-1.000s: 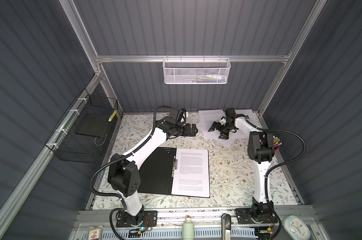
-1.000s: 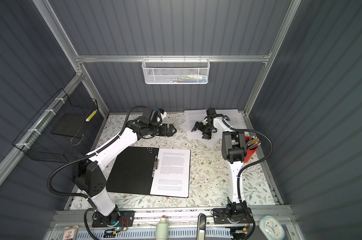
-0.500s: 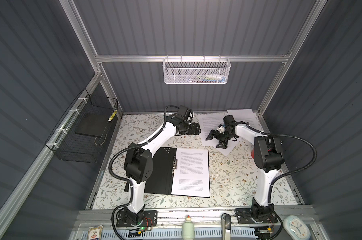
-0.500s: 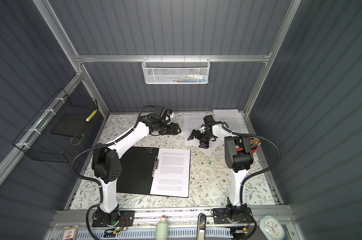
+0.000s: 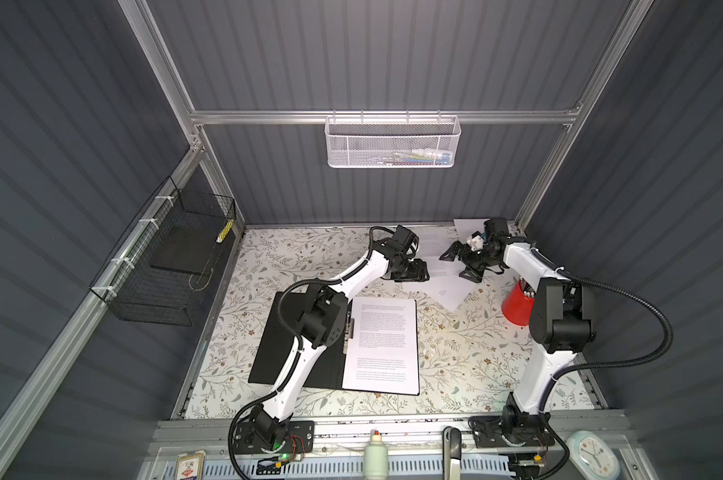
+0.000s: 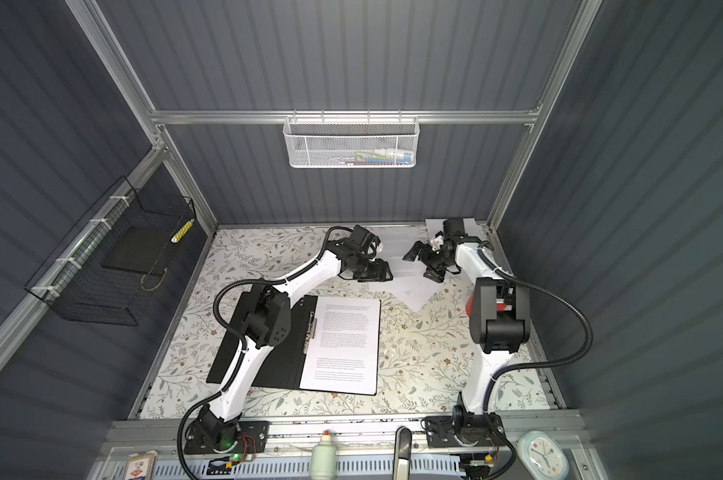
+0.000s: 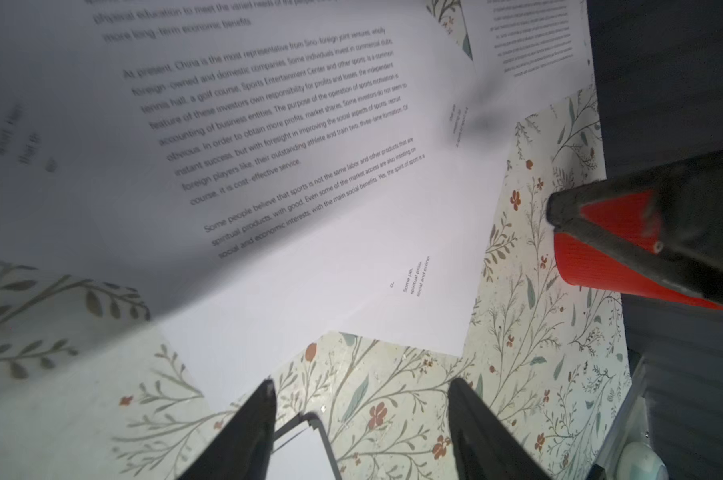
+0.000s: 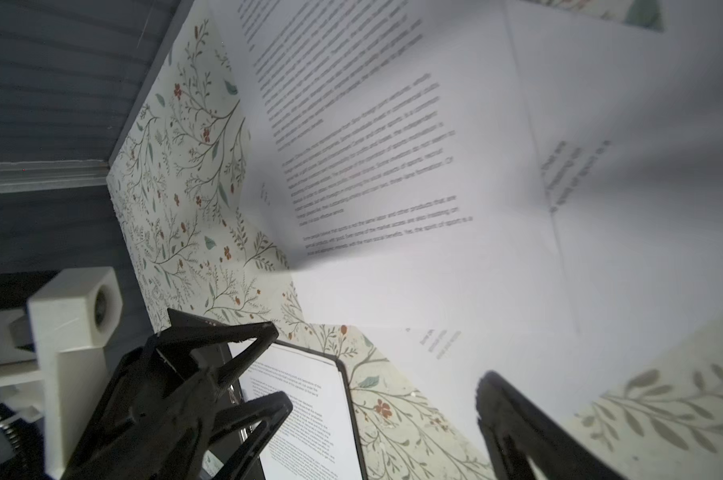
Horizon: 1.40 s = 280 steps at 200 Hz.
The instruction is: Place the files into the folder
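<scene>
- Black across the inner face of the open folder (image 5: 268, 353).
- White with blocks of small black print on the files (image 5: 382, 345).
- Pale cream with green leaves, thin brown twigs and rust-red flowers over the table cover (image 5: 468, 365).
- Bright red on the cup (image 5: 517, 307).

Printed sheets (image 7: 310, 270) on floral tabletop (image 7: 538, 374)

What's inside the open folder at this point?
One printed sheet lies on the right half of the folder. The other half shows bare black where the left arm does not cover it. Whether more sheets lie beneath the top one cannot be seen.
</scene>
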Tool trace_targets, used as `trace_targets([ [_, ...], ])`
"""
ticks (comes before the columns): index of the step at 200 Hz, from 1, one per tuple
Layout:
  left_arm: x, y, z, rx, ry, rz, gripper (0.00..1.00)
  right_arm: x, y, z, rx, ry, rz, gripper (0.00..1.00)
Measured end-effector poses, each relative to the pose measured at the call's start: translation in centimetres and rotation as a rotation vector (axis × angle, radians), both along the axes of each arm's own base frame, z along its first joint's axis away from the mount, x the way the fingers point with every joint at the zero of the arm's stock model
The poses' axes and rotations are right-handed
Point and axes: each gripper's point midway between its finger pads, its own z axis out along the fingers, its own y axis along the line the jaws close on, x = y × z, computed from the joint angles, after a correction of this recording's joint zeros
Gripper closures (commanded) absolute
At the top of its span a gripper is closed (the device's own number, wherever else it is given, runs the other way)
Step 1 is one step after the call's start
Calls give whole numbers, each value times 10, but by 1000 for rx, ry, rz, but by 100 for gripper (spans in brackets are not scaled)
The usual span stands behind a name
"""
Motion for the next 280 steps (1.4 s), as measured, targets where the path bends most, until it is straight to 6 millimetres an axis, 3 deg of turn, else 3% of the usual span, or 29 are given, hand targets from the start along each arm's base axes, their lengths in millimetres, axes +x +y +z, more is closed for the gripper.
trace_targets([
  [50, 0, -5, -34, 2, 58, 14, 36, 1, -4, -17, -19, 32, -9, 1],
  [118, 6, 16, -40, 67, 29, 61, 35, 0, -18, -62, -27, 132, -41, 1],
  [176, 11, 54, -42, 104, 44, 102, 35, 10, -17, -55, -15, 105, -36, 1],
  [222, 12, 58, -42, 103, 44, 99, 35, 15, -4, -48, -2, 79, 1, 1],
  [248, 12, 58, -42, 102, 40, 93, 35, 32, 6, -43, 11, 43, 29, 1],
  [280, 11, 59, -42, 99, 31, 88, 35, 38, 18, -55, 17, 60, 45, 1],
])
